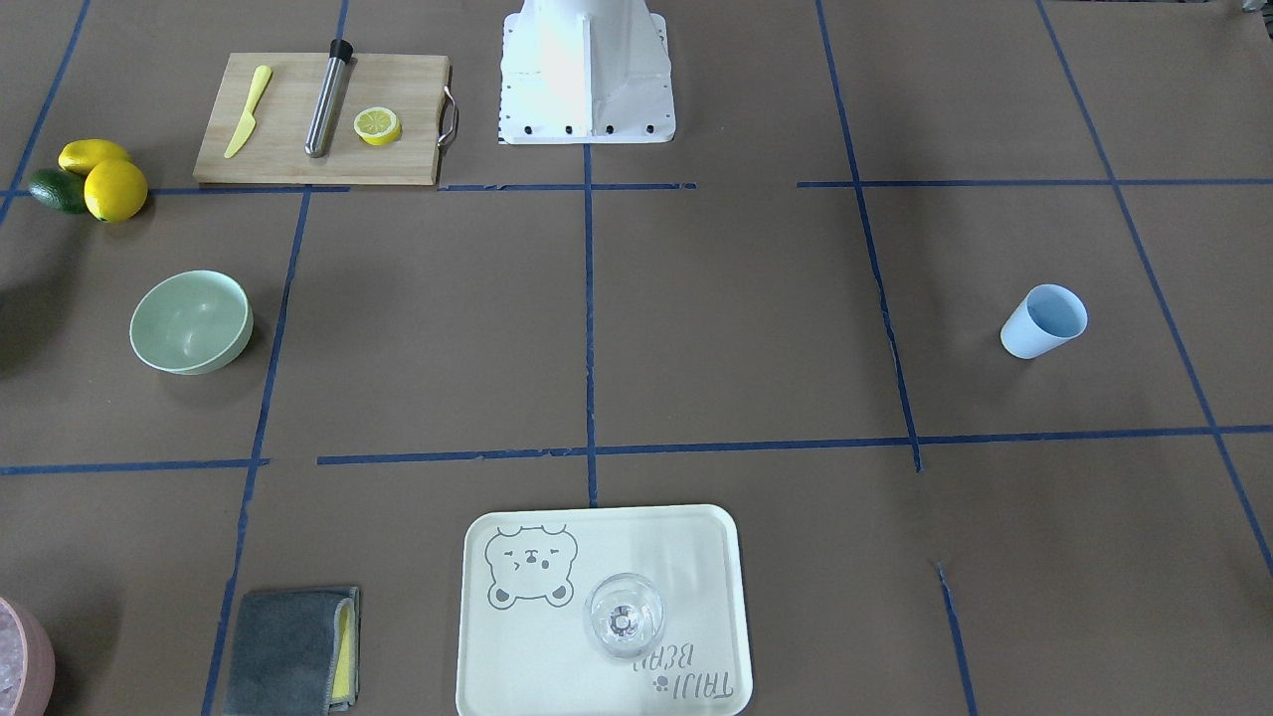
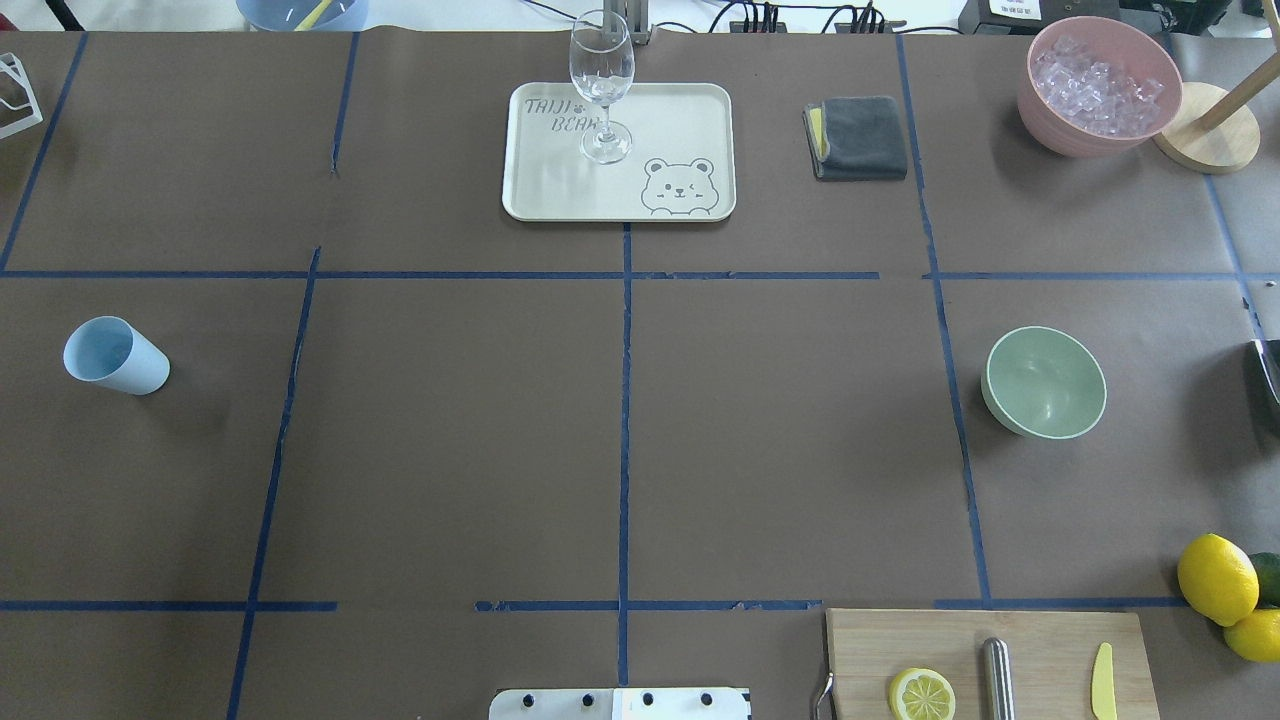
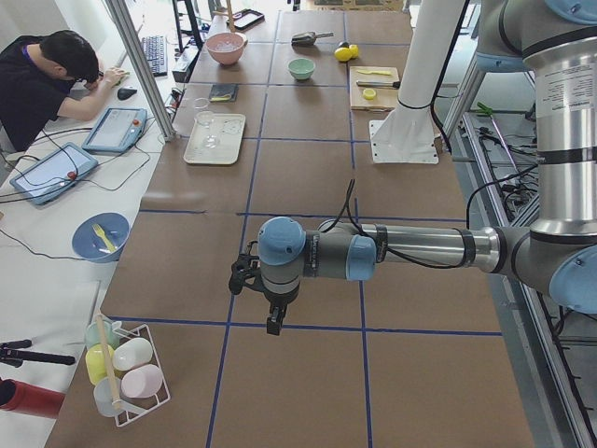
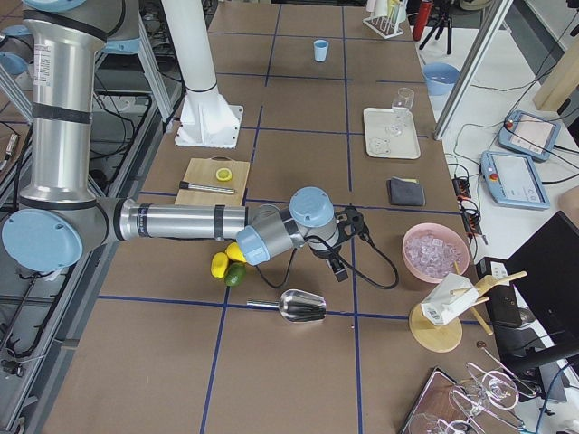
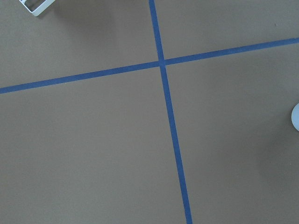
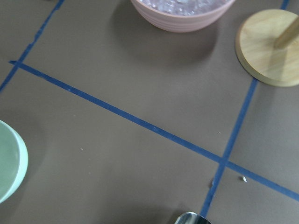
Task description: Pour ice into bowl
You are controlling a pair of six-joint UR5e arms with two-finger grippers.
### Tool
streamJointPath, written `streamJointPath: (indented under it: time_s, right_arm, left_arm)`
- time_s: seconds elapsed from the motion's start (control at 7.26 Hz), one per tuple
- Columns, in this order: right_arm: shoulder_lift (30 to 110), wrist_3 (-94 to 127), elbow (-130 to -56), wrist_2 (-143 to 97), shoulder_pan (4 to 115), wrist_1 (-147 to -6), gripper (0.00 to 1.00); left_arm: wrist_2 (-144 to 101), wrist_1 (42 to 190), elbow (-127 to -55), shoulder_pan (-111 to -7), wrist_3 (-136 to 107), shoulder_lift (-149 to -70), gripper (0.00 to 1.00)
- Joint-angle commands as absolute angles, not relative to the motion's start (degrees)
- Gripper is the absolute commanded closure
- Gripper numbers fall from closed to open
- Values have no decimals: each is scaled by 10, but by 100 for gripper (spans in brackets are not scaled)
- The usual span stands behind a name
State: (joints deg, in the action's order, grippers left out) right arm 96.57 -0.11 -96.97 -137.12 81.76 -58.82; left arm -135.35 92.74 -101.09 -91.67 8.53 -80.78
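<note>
Well, the green bowl (image 2: 1046, 382) stands upright on the right side of the brown table (image 2: 450, 450), about halfway between near and far. It touches nothing.

In the far right corner sits a pink tub (image 2: 1098, 95) full of see-through cubes. A round wooden stand (image 2: 1205, 140) is just beside it. To the left of the tub lies a folded grey cloth (image 2: 858, 137). In the far middle is a pale tray (image 2: 560, 190) with a bear on it, and a tall glass (image 2: 601, 90) stands on the tray.

On the near side of the bowl lies a wooden board (image 2: 1040, 640). It holds half a lemon (image 2: 921, 694), a metal stick (image 2: 997, 680) and a yellow knife (image 2: 1102, 693). Two lemons (image 2: 1216, 578) and a lime (image 2: 1266, 578) lie at the right edge. A blue cup (image 2: 115, 356) stands well apart, over on the left side.

The right gripper (image 4: 339, 271) hangs over the table between the lemons and the pink tub. A shiny metal scoop (image 4: 303, 306) lies on the table near it. The left gripper (image 3: 273, 327) hangs over a blue tape line (image 3: 420, 331) at the left end. Both are open.
</note>
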Motion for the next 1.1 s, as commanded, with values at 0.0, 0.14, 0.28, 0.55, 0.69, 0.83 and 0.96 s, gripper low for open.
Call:
streamJointPath:
  time_s: [0.0,0.14,0.28,0.55,0.69,0.83,0.96]
  right_arm:
    - [926,128,-969,-1368,691,-512,0]
    - [901,199,-968,-1335,631,-512,0]
    - [899,232,-965,-1263,575,-512,0]
    - [898,295,-966,-1188,512,-512,0]
    - [909,289,-975,-1192,513,-511,4]
    - [921,284,-981,-1191,513,-508,8]
    - [935,269,-977,-1191,513,-497,12]
  left_arm:
    - [-1354,931,-1012,-917,85,-808,0]
    - [-1354,931,-1012,-917,85,-808,0]
    - [-1354,932,-1012,-917,85,-809,0]
    - [-1354,942,-1011,-917,85,-808,0]
    - [-1354,943,-1011,-917,85,-809,0]
    - [-1354,943,-1011,-918,85,-808,0]
    - [-1354,943,-1011,-918,85,-808,0]
